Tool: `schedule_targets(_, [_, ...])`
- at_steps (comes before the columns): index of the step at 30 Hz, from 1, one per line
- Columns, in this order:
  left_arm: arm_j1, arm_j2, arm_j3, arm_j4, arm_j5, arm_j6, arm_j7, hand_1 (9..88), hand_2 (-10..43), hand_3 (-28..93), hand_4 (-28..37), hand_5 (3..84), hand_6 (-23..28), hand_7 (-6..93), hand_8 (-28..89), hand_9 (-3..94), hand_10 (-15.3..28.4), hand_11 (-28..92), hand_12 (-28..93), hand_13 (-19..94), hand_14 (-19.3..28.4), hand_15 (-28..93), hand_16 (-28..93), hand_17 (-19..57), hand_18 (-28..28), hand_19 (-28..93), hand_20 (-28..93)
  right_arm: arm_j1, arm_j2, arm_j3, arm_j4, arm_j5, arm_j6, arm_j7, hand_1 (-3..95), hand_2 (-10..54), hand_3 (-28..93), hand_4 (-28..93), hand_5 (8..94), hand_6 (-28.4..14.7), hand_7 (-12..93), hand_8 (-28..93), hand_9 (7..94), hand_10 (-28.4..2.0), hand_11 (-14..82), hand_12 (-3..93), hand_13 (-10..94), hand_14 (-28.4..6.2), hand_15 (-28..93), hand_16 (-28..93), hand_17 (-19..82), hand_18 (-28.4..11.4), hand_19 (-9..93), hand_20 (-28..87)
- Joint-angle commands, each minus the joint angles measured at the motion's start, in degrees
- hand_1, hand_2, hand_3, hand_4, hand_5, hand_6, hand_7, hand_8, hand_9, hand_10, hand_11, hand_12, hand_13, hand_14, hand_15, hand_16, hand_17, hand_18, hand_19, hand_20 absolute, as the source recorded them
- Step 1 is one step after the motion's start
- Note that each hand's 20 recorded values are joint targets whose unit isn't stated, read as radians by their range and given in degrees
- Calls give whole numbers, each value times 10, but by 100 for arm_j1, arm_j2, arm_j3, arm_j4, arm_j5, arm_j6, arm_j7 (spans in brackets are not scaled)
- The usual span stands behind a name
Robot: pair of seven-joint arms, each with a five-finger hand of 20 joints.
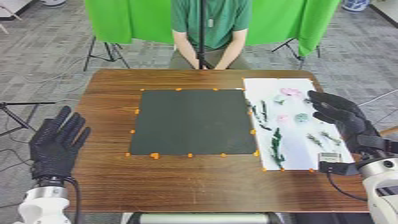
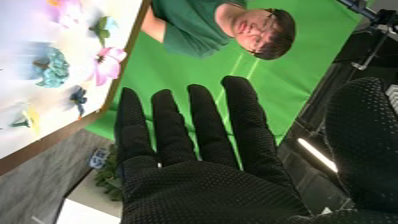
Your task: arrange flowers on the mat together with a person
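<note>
Head view, flowers (image 1: 301, 117), beside right hand (image 1: 353, 122)

I can pass low over the dark mat (image 1: 191, 122) and between it and the near edge of the table (image 1: 178, 187). Flowers (image 1: 282, 118) and leafy stems (image 1: 276, 147) obstruct the white sheet (image 1: 266, 86); my right hand (image 1: 342, 112) blocks part of its right side.
</note>
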Motion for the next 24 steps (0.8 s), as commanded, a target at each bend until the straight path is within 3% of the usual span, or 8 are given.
schedule_targets(1, [98, -25, -13, -6, 2, 4, 16, 257, 115, 732, -283, 351, 77, 118, -106, 264, 146, 165, 42, 167, 115, 167, -74, -94, 147, 347, 80, -39, -6, 4, -28, 28, 67, -29, 155, 81, 775, -248, 350, -28, 180, -130, 350, -132, 49, 132, 271, -146, 63, 138, 101, -179, 290, 118])
schedule_targets(17, [138, -49, -2, -52, -110, 132, 69, 257, 115, 733, -283, 353, 78, 119, -106, 266, 147, 165, 45, 171, 118, 171, -74, -95, 149, 351, 81, -11, 9, -62, -19, 154, 118, 0, 155, 82, 775, -248, 353, -28, 181, -130, 353, -133, 49, 132, 277, -146, 68, 137, 102, -181, 292, 119])
schedule_targets(24, [141, -48, -11, -51, -164, 156, 93, 257, 115, 733, -283, 354, 78, 121, -106, 269, 147, 165, 45, 175, 120, 174, -73, -96, 151, 356, 85, 9, 6, -106, -14, 192, 154, 50, 156, 81, 776, -248, 354, -28, 183, -131, 354, -132, 50, 133, 287, -163, 75, 145, 102, -184, 297, 123])
